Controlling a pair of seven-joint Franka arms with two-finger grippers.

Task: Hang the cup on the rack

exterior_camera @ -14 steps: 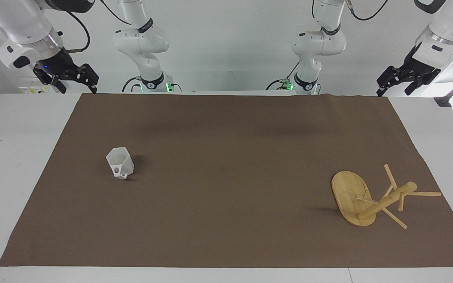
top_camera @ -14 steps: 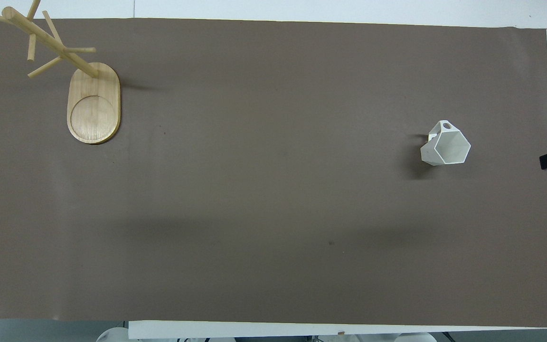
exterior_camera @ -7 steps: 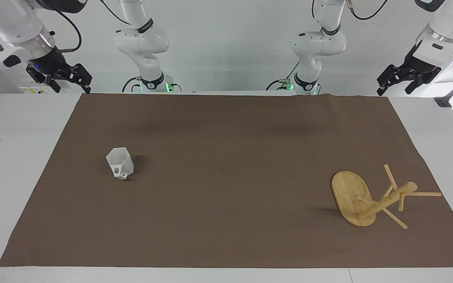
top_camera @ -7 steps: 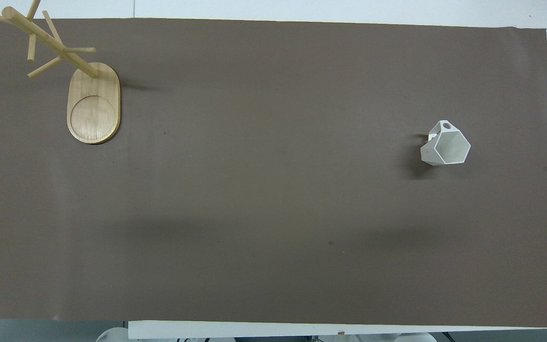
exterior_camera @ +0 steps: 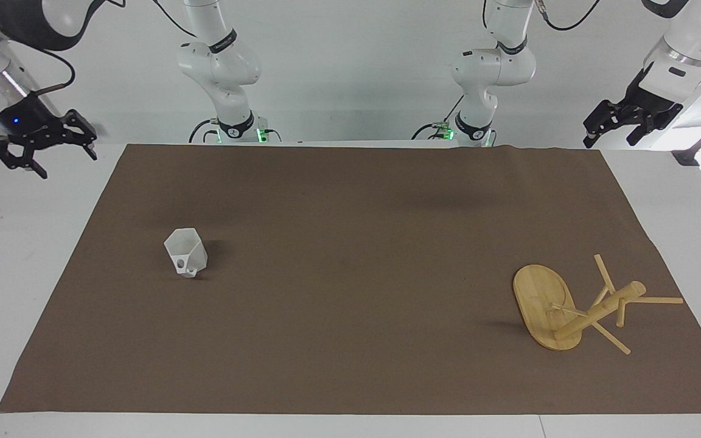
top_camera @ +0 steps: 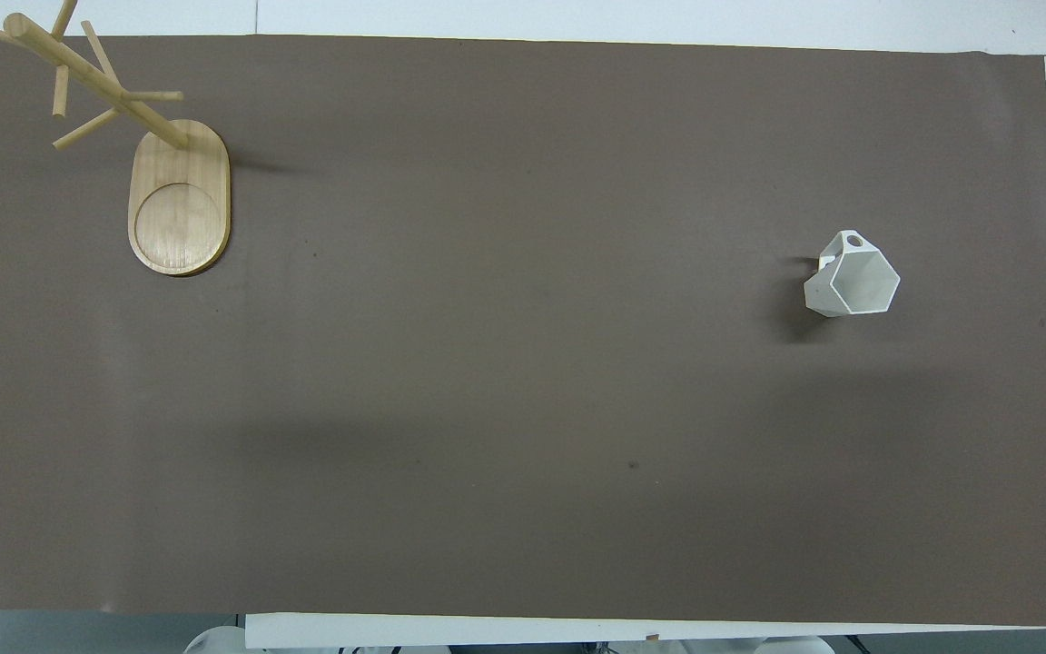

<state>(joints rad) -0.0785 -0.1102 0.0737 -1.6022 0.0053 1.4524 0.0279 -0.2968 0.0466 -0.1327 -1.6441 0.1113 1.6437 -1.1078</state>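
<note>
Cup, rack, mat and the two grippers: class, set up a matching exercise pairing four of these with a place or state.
Column one:
1. cup
2. rack
3. right gripper
4. left gripper

Column two:
A. bamboo, at the left arm's end of the brown mat
B. open, over bare table, right arm's end
C. white, on the mat toward the right arm's end
D. open, raised at the left arm's end

Pairs: 1-C, 2-A, 3-B, 4-D

Big brown mat (exterior_camera: 356, 316) spread flat over white table (exterior_camera: 34, 243), wavy edge nearest robots, white strip showing round it.
</note>
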